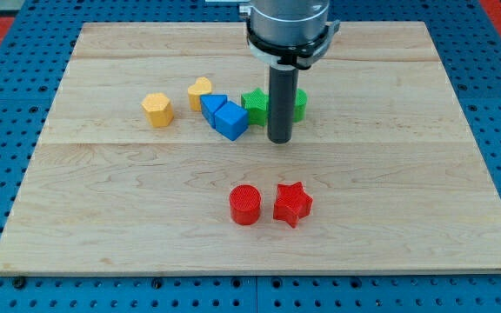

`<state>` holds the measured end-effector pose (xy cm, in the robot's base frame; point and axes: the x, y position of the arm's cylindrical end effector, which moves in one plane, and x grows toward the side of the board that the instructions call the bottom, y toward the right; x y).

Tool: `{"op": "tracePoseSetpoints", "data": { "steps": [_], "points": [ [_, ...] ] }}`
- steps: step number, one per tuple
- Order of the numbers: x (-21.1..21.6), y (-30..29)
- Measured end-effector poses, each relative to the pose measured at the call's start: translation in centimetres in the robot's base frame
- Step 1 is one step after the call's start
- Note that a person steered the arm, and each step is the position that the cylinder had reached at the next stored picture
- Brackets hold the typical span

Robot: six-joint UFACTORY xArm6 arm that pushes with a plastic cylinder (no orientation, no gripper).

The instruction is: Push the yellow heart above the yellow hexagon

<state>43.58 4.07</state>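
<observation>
Yellow heart (199,90) lies well to the view's left of my tip (279,140) — a bare rod gripping nothing — and just right of the yellow hexagon (157,109).

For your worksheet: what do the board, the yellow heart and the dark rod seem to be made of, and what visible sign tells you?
Board: pale wood, matte, with visible grain and plank seams.
Yellow heart: probably plastic, evenly coloured and smooth, though too small to be sure.
Dark rod, ending at my tip beside the green blocks: black with a slight sheen, metal or plastic; I cannot tell which.
</observation>
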Motion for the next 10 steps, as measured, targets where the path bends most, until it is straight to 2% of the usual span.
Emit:
{"op": "tracePoseSetpoints", "data": {
  "steps": [1,3,5,6,7,8,9,10],
  "points": [
    [-0.9,-2.6],
    [-5.3,-2.2],
    [-9.3,-12.4],
    [-8.5,-12.5],
    [-8.0,-6.9],
    [-7.1,-9.6],
    [-7.4,-15.3],
    [-6.4,-14.4]
  ]
}}
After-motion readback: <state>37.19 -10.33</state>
